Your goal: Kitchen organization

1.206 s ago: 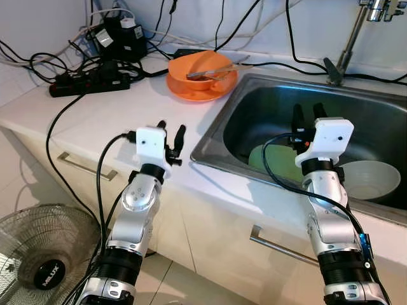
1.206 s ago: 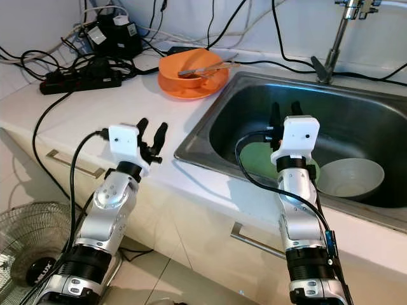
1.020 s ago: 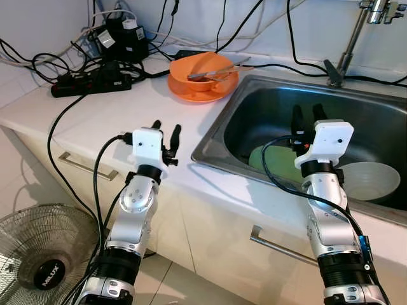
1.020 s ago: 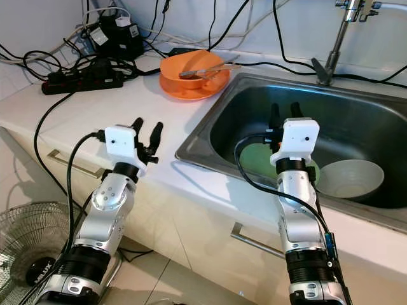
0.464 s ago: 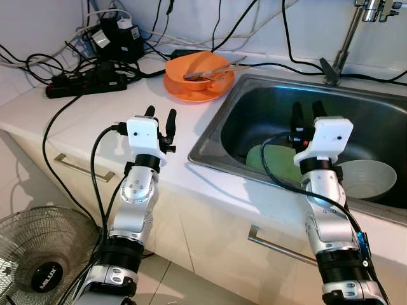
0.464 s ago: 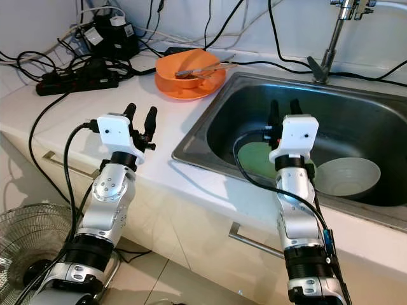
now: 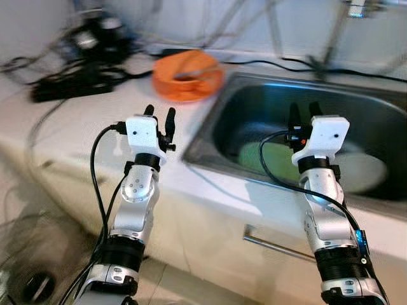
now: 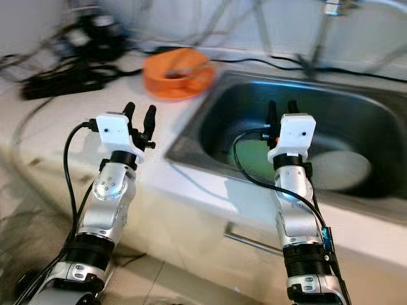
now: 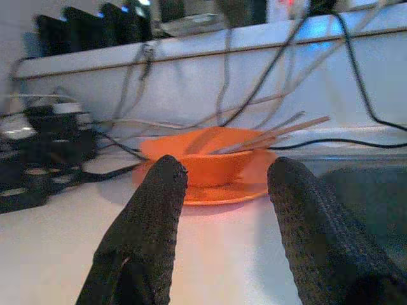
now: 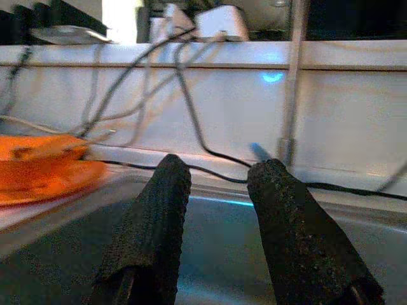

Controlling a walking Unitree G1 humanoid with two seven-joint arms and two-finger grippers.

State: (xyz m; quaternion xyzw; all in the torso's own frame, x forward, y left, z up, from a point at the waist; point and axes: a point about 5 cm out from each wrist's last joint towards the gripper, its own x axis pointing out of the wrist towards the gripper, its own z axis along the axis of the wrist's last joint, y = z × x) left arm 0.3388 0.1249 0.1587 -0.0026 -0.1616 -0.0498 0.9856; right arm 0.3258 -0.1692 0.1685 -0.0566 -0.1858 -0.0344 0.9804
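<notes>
Camera swung since the earlier frame and the head views are now motion-blurred; both arms sit about where they were half a second ago. Far left, at the back of the white worktop (image 7: pixel 76 121): black power strip (image 7: pixel 70 86) amid tangled cables. Left gripper (image 7: pixel 159 118) is raised above the worktop's front edge, fingers narrowly apart, holding nothing, aimed at the orange bowl (image 9: pixel 213 162). Bowl sits on an orange plate (image 9: pixel 254 184) near the back edge, just left of the sink (image 7: pixel 210 136). Utensils (image 9: pixel 280 130) lie across the bowl, long axis roughly along the back edge, tips towards the sink. Right gripper (image 7: pixel 304 115) is over the sink, fingers narrowly apart, holding nothing. In the basin: green plate (image 7: pixel 270 159), pale bowl (image 7: pixel 365 171) to its right.
</notes>
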